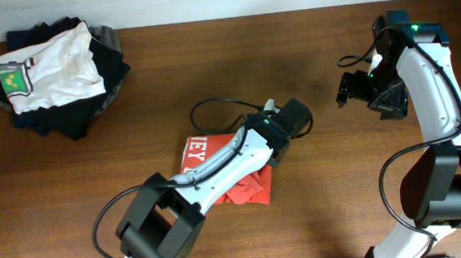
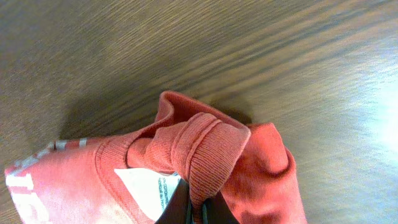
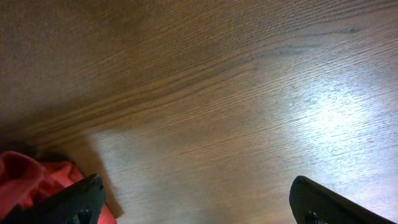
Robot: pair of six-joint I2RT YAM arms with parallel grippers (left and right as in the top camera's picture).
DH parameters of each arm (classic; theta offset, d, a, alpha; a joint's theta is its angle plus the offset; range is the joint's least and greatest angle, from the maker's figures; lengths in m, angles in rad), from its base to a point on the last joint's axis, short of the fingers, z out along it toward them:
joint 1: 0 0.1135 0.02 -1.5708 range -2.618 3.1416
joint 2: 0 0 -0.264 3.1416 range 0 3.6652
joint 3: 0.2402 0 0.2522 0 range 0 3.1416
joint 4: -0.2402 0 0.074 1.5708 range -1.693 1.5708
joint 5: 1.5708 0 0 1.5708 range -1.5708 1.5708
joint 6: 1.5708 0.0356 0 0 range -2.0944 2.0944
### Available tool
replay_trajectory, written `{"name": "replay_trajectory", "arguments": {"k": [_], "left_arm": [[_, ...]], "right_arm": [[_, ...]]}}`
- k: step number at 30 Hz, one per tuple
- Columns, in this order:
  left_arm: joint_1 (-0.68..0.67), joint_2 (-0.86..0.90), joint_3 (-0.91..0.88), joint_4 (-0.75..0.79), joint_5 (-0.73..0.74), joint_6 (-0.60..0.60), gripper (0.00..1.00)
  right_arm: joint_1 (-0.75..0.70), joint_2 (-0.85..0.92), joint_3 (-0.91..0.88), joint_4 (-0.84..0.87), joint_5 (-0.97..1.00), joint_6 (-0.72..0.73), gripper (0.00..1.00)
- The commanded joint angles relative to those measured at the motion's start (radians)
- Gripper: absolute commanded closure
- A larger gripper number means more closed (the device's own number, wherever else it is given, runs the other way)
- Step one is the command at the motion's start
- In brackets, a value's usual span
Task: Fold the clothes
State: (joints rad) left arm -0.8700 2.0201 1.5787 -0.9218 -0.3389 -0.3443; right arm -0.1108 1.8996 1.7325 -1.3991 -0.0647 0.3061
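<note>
Left gripper point(image 2: 196, 210) clamped on red T-shirt point(image 2: 205, 149) collar, mostly cropped, right gripper point(image 3: 199, 196) spread wide, empty

Matt red-orange T-shirt point(image 2: 205, 155) of soft, partly ribbed knit cloth on a smooth, faintly glossy wood-grain table point(image 2: 186, 50)

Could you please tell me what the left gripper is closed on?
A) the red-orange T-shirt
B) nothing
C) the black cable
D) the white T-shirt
A: the left wrist view shows the left gripper pinching a ribbed fold of the red-orange T-shirt.
</note>
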Motion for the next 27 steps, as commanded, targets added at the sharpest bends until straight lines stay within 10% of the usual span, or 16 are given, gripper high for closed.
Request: {"name": "replay_trajectory", "arguments": {"k": [1, 8, 9, 10, 12, 27], "left_arm": [[-0.031, -0.033, 0.008, -0.003, 0.156, -0.011, 0.99], [-0.051, -0.032, -0.103, 0.043, 0.277, -0.089, 0.82], [-0.053, -0.032, -0.109, 0.045, 0.301, -0.089, 0.71], [-0.058, -0.034, -0.107, 0.037, 0.319, -0.089, 0.37], [-0.064, -0.056, -0.086, -0.003, 0.341, -0.089, 0.17], [-0.013, -0.282, -0.064, -0.239, 0.224, -0.089, 0.30]], "right_arm": [[-0.001, 0.004, 0.011, 0.000, 0.006, -0.007, 0.02], [-0.001, 0.004, 0.011, 0.000, 0.006, -0.007, 0.02], [-0.001, 0.004, 0.011, 0.000, 0.006, -0.007, 0.02], [-0.001, 0.004, 0.011, 0.000, 0.006, -0.007, 0.02], [-0.001, 0.004, 0.011, 0.000, 0.006, -0.007, 0.02], [-0.001, 0.004, 0.011, 0.000, 0.006, -0.007, 0.02]]}}
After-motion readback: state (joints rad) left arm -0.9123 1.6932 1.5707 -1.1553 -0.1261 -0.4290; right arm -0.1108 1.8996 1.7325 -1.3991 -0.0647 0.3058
